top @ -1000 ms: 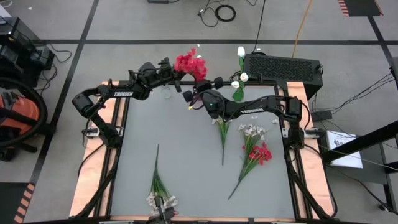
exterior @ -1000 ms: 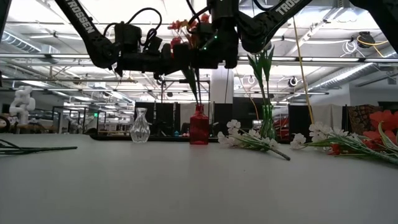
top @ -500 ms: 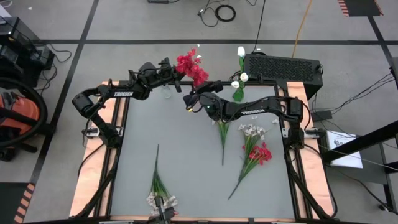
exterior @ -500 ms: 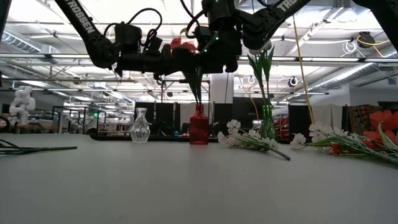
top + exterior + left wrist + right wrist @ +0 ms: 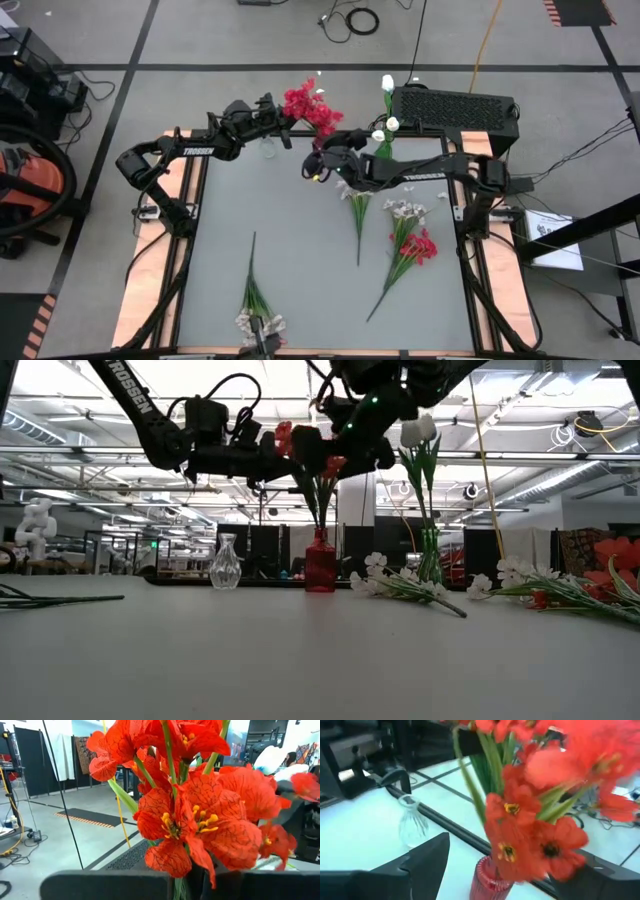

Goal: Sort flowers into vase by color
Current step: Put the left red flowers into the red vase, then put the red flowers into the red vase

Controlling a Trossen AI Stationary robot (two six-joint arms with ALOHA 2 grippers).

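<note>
A bunch of red flowers point(image 5: 306, 103) stands upright over the red vase point(image 5: 320, 566), its stems running down into the vase neck. My left gripper point(image 5: 285, 127) reaches in from the table's left and is shut on those stems just below the blooms point(image 5: 200, 805). My right gripper point(image 5: 318, 152) hovers open beside the bunch on its right side, fingers wide apart point(image 5: 510, 855), touching nothing. White tulip buds point(image 5: 418, 430) stand in a green vase point(image 5: 430, 560). A clear glass vase point(image 5: 226, 562) stands empty to the left of the red one. My left gripper pinches the red flowers' green stems point(image 5: 179, 887) between its two fingers, right under the blooms. The fingers come level from the table's left and lie across the stems. The bunch stands upright, its lower ends inside the red vase point(image 5: 487, 880).
On the table's right half lie a leafy stem point(image 5: 357, 215), pale blossoms point(image 5: 405, 210) and a red flower point(image 5: 418, 246). Another pale bunch point(image 5: 256, 312) lies at the near edge. A black box point(image 5: 455, 105) sits behind the far right corner.
My right gripper has opened wide, letting go of a red flower stem, then sunk a little, staying beside the bunch. The released blooms now sit lower among the bunch above the red vase.
</note>
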